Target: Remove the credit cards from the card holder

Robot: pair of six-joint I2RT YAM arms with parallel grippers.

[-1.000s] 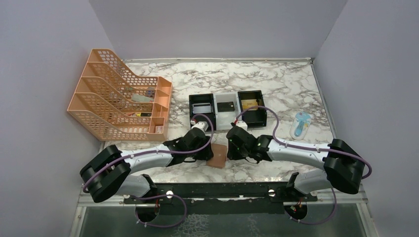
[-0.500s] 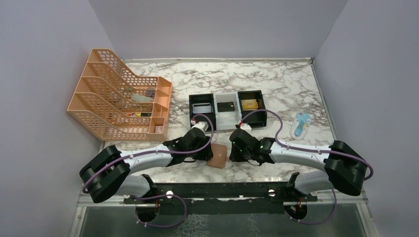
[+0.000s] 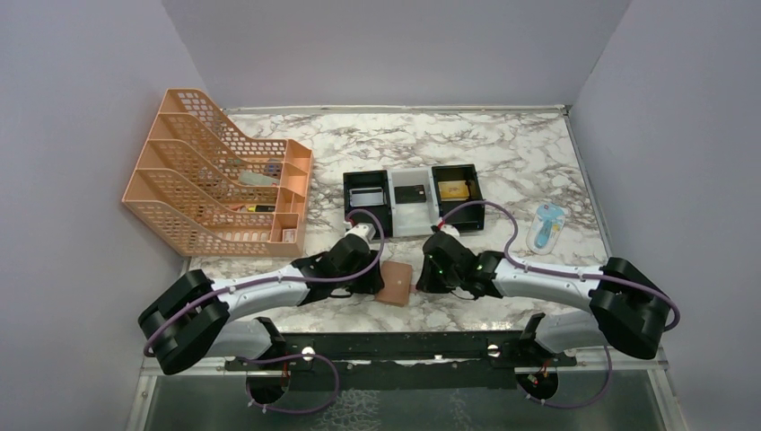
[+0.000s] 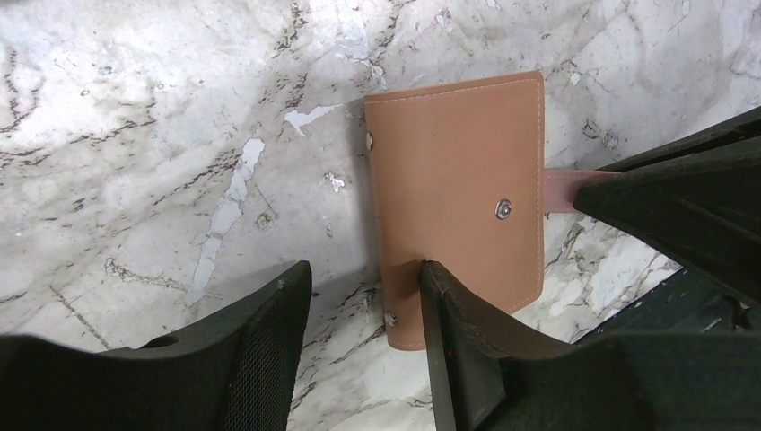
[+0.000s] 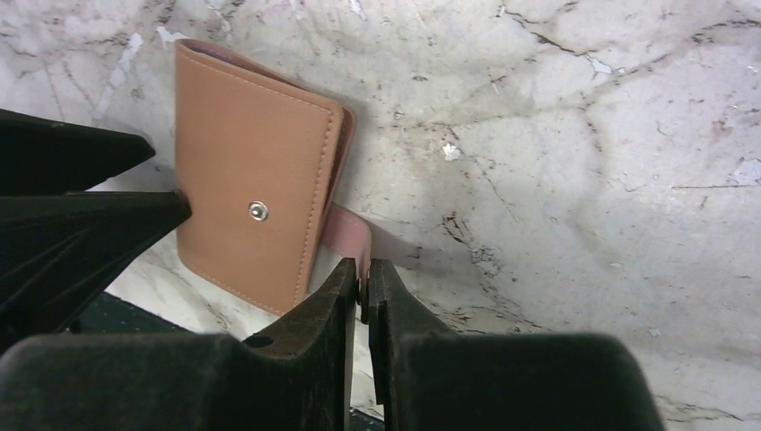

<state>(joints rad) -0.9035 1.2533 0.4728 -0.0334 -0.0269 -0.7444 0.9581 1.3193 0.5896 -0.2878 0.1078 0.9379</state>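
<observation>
The tan-brown card holder (image 3: 395, 283) lies folded shut on the marble between both grippers, snap stud up. It shows in the left wrist view (image 4: 458, 180) and the right wrist view (image 5: 247, 197). My left gripper (image 4: 363, 269) is open at its left edge, with one finger (image 4: 449, 305) resting on the leather. My right gripper (image 5: 362, 269) is shut on the pink strap (image 5: 348, 235) that sticks out from the holder's right side. No card shows at the holder. A black card (image 3: 411, 193) and a greyish card (image 3: 365, 195) lie in the tray.
The black-and-white three-compartment tray (image 3: 392, 213) stands just behind the grippers, with a yellow item (image 3: 453, 188) in its right bin. An orange mesh file rack (image 3: 215, 175) is at the back left. A light-blue packet (image 3: 546, 226) lies at the right.
My right wrist has shifted slightly right and toward the near edge. The card holder and my left gripper have hardly moved.
</observation>
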